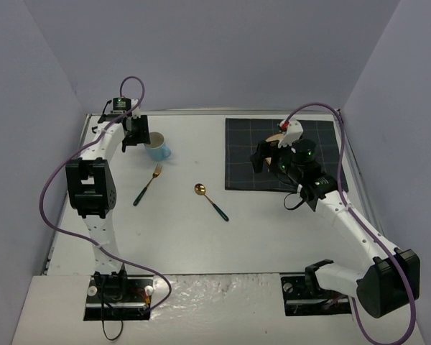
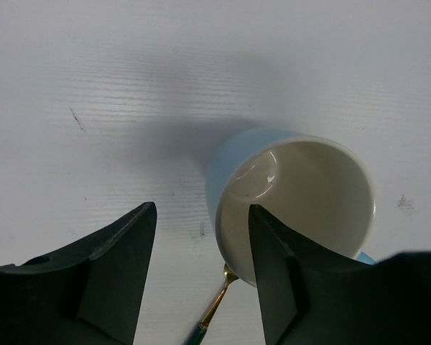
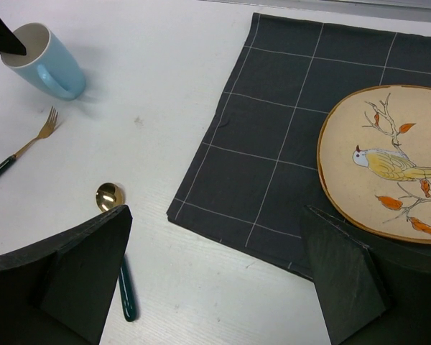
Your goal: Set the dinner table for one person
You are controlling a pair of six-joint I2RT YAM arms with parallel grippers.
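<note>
Dinner table (image 1: 187,237): white matte top, spans the whole work area ahead of both bases. It looks rigid and fixed, so it is the surface I place onto, not something to grip.

Left gripper (image 2: 201,215): over the blue mug (image 2: 302,194) at the far left of the table. The jaws are part-way apart and straddle the mug wall. One finger (image 2: 273,273) dips inside the rim. The other (image 2: 118,280) is outside with bare table showing between it and the mug, so nothing is clamped yet.

Right gripper (image 3: 217,215): jaws spread wide and holding nothing, hovering over the near-left part of the dark checked mat (image 3: 273,144). The bird-painted plate (image 3: 388,165) lies on the mat.

Handling, my judgement: the mug looks like glazed ceramic, so hard, slick and chippable. A wall pinch at the rim seems the sound hold. The handle (image 3: 70,89) looks too small a target. Close gently, because a slick wall may slip or tip.

The fork (image 1: 149,183) and spoon (image 1: 210,200) lie flat on bare table nearer me than the mug. Both are thin and light, and I would take them by the dark handles.
</note>
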